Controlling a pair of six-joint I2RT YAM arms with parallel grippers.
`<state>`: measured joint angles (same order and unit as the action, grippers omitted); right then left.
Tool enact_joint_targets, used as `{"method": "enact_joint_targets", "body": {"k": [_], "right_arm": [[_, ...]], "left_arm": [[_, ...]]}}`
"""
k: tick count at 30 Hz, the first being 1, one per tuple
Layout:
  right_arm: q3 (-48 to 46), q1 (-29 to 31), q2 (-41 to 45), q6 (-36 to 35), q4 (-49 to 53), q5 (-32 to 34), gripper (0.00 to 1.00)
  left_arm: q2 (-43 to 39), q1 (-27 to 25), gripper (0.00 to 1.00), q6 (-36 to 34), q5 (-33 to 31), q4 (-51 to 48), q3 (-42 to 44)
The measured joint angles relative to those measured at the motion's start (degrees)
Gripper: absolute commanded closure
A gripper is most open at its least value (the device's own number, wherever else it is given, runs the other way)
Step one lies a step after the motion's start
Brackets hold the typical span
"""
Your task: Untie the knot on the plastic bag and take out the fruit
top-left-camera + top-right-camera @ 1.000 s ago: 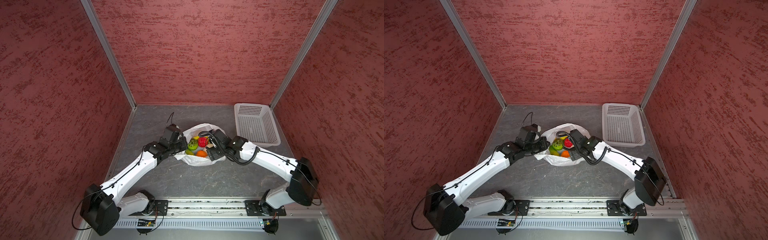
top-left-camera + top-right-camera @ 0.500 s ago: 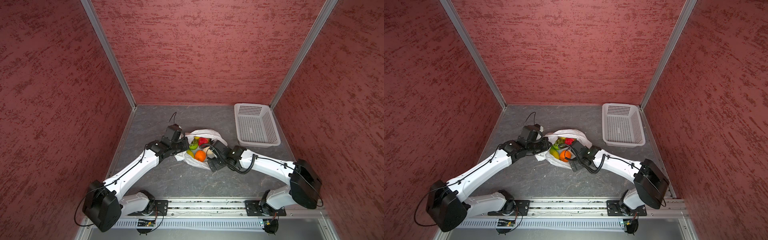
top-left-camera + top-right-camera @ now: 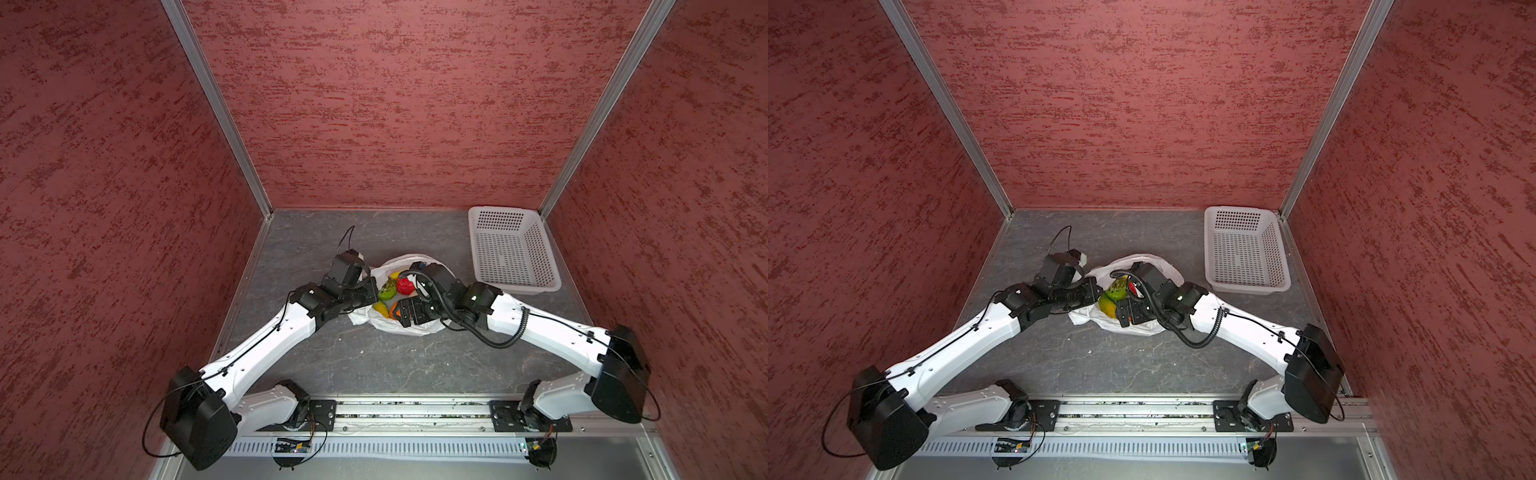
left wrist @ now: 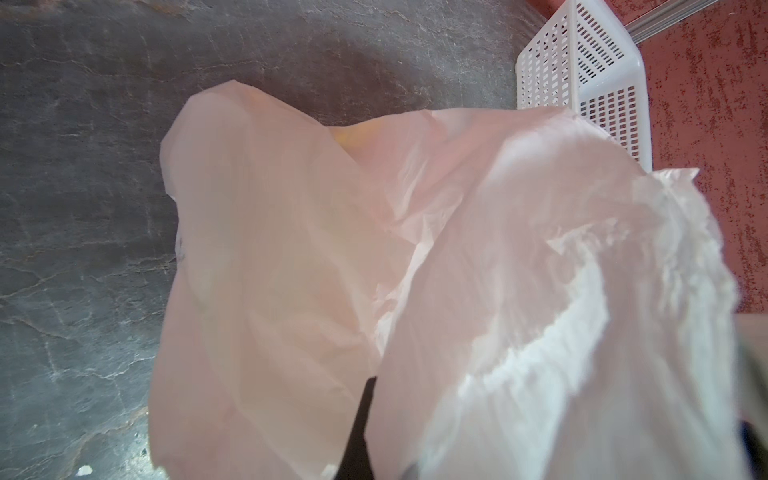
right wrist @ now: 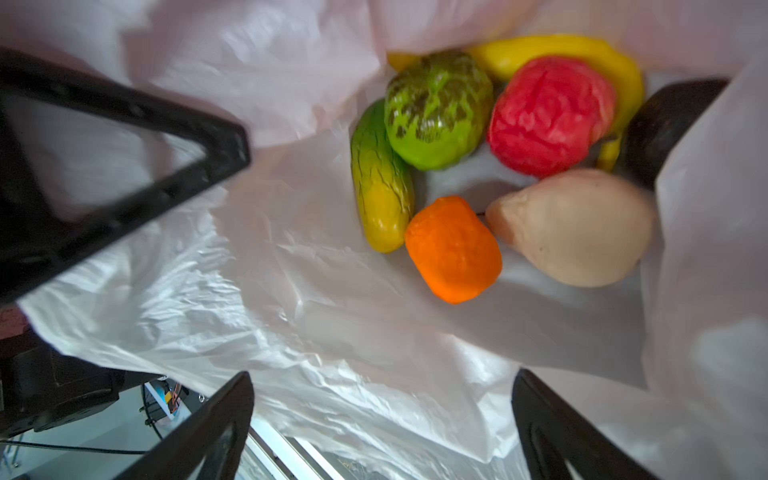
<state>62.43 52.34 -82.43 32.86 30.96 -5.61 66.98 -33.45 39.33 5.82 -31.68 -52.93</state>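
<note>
While the left gripper (image 3: 371, 292) clamped tight on the plastic bag's (image 3: 399, 328) rim, the right gripper (image 5: 382, 376) gaped wide, empty!
The fruit (image 5: 548, 116) sat inside the open bag just ahead of the right gripper, orange piece (image 5: 453, 249) nearest, none touched, plastic crumpled between its spread jaws.

The plastic bag (image 5: 291, 316) is thin and crinkly, the fruit (image 5: 453, 249) glossy, the basket (image 3: 513, 253) rigid perforated plastic.
</note>
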Motion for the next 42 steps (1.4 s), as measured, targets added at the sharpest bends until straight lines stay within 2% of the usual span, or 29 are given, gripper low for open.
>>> {"method": "enact_joint_targets", "body": {"k": [6,10,15,19,25,30,37,42], "right_arm": [[-6.10,1.86,-0.33,5.51,-6.99,0.74,0.08],[-6.27,6.32,-3.72,5.97,-9.07,1.57,0.09],[-9.42,10.97,-8.66,6.78,-10.43,2.67,0.05],[-10.36,11.15,-8.98,6.80,-9.14,4.31,0.02],[0.24,8.57,-8.98,2.84,-2.08,3.39,0.02],[8.09,4.17,-8.96,-0.26,-0.59,2.38,0.02],[5.20,-0.48,-7.80,-0.33,1.99,4.94,0.02],[-3.23,-5.22,-0.50,2.38,4.50,8.37,0.02]], "left_arm": [[0.00,0.00,1.00,0.02,0.09,0.04,0.26],[0.02,0.07,1.00,0.02,0.28,0.07,0.26],[0.13,0.39,1.00,0.04,0.72,0.00,0.26],[0.09,0.42,1.00,0.07,1.16,0.04,0.33],[-1.84,0.57,1.00,0.07,1.18,0.87,2.32],[-2.93,0.66,1.00,0.04,1.20,0.79,3.61],[-2.93,0.66,1.00,0.02,1.20,0.72,3.61],[-2.93,0.63,1.00,0.02,1.18,0.59,3.61]]}}
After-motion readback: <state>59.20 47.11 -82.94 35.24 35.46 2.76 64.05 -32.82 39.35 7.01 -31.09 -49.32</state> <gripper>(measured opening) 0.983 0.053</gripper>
